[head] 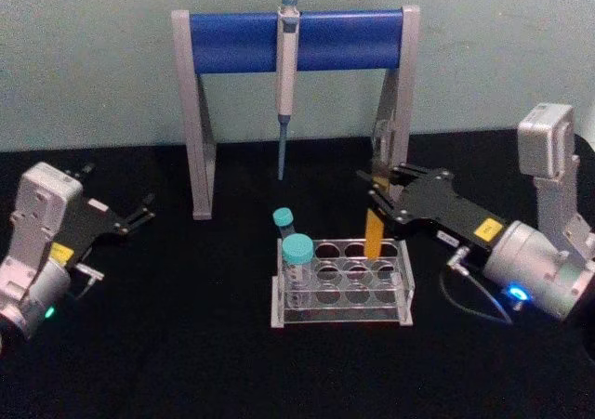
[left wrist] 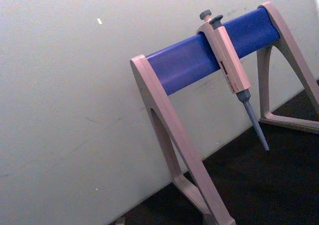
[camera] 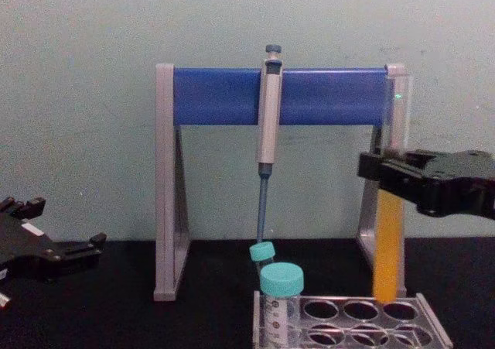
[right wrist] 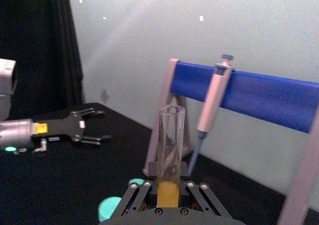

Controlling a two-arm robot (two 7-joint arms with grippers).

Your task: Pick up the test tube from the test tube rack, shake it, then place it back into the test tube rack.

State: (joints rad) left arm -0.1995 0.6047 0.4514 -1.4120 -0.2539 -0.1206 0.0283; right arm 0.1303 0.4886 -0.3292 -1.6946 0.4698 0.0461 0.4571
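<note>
My right gripper (head: 376, 190) is shut on the test tube (head: 374, 235), a long clear tube with orange-yellow liquid in its lower half. It holds the tube upright over the back right corner of the clear test tube rack (head: 405, 294). In the chest view the tube's (camera: 388, 244) rounded bottom is level with the top of the rack (camera: 429, 322), at a back hole; I cannot tell whether it has entered. The right wrist view shows the tube (right wrist: 172, 140) rising between the right gripper (right wrist: 169, 189). My left gripper (head: 121, 192) rests open, far to the left of the rack.
Two teal-capped tubes (head: 297, 250) stand in the rack's left holes. Behind the rack is the grey-and-blue pipette stand (head: 297, 40) with a pipette (head: 285, 85) hanging from its bar. The table is covered in black cloth, with a pale wall behind.
</note>
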